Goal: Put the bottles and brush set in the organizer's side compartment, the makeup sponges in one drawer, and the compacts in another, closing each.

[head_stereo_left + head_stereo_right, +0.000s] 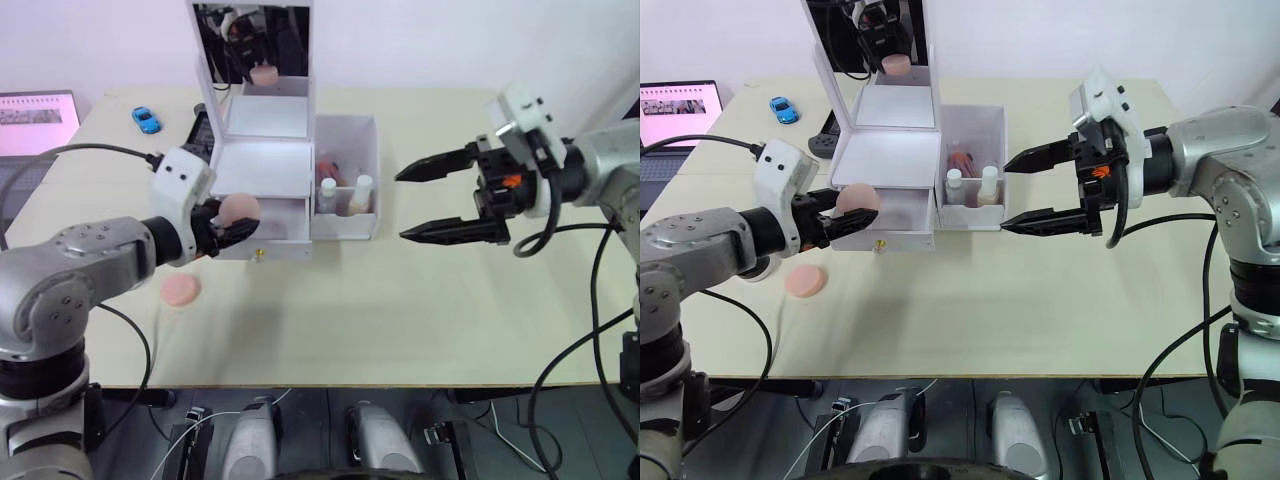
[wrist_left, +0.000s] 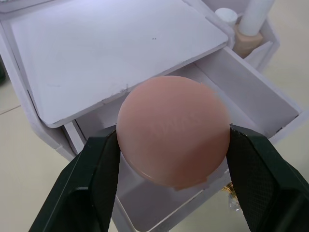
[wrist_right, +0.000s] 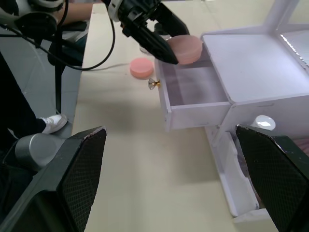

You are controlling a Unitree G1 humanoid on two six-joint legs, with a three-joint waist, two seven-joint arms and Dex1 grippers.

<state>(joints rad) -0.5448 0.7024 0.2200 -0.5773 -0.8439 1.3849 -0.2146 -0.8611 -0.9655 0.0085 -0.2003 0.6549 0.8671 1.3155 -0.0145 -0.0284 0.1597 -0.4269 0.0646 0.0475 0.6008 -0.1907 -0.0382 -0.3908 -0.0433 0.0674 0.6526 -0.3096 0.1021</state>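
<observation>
Left hand (image 1: 228, 226) grips a round pink sponge (image 2: 173, 129) between its two black fingers and holds it just above the open drawer (image 3: 195, 94) of the white organizer (image 1: 265, 150); we see the drawer pulled out toward the table's front, its inside apparently bare. A second pink sponge (image 1: 181, 290) lies flat on the table (image 1: 400, 310) near the left arm, apart from the organizer. Two bottles (image 1: 345, 195) already stand upright in the side compartment (image 1: 372, 135), with something reddish behind them that we cannot identify.

We judge the job to be in its early middle: bottles look stowed, one sponge is on the point of going in, the other remains to be fetched, and the drawer remains to be shut. We cannot make out any compacts on the table.

Right hand (image 1: 450, 195) hangs spread wide and empty over the table beside the side compartment, well clear of it. Bare tabletop stretches in front of the organizer and to its right. The drawer's front edge and small knob (image 3: 154, 83) sit close under the left hand. A blue toy car (image 1: 146, 120) and a laptop (image 1: 35, 120) sit far back left.
</observation>
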